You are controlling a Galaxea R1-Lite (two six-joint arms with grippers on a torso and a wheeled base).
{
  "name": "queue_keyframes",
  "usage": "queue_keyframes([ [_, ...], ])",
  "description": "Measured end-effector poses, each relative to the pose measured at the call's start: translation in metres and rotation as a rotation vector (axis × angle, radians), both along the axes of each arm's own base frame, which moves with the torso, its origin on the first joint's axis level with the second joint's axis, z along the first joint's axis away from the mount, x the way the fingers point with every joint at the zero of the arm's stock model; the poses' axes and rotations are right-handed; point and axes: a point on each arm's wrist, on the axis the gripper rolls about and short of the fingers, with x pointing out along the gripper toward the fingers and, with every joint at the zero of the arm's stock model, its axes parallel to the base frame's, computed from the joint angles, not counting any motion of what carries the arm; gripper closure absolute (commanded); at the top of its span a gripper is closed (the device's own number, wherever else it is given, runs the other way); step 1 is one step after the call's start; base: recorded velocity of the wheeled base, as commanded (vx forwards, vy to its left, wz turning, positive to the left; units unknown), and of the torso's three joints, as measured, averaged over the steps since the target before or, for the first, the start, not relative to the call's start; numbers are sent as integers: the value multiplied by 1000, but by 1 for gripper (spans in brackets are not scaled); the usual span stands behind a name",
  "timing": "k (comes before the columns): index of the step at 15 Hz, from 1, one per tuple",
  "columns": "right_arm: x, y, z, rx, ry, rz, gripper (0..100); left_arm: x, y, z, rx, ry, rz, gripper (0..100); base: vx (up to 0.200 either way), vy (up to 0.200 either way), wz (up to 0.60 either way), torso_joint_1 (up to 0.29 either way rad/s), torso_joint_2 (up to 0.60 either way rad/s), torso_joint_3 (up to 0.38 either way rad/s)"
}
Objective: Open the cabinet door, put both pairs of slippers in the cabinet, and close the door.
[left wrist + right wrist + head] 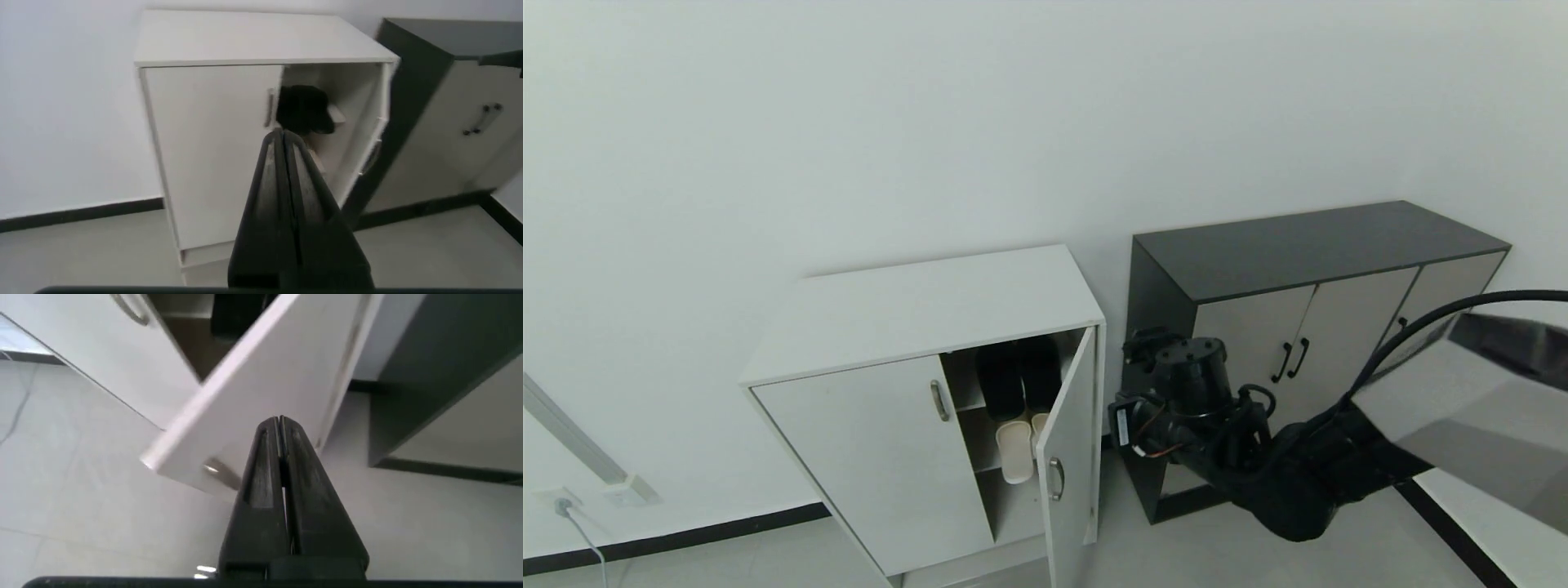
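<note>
The right claw [282, 423] is closed on nothing with the ajar cabinet door [270, 367] just ahead of its tip; the left claw [282, 135] is closed too, black slippers [306, 110] beyond it

A plain white wall [931, 122] rises beyond the right gripper [280, 429]. Just beside that gripper, against the wall, stands a dark cabinet [1307, 245] with a black top and pale grey doors [1258, 335] that carry black handles [1282, 362]. Below the gripper lies a light grey tiled floor [73, 506], met at the wall's foot by a black baseboard [686, 537]. Well apart from the gripper, far off to its left, a wall socket [557, 496] holds a grey cable [588, 543], near a pale slanting strip [572, 437] on the wall.
</note>
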Motion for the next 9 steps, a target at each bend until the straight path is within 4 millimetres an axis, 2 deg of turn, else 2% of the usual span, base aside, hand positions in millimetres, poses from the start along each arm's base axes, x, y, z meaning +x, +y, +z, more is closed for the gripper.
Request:
queue_keyframes([
  [3, -3, -17, 25, 12, -48, -22, 100, 0, 0, 0, -1, 0, 0, 100, 0, 0, 0, 0, 0, 0],
  [9, -9, -18, 29, 9, -52, -4, 100, 0, 0, 0, 0, 0, 0, 100, 0, 0, 600, 4, 3, 2],
])
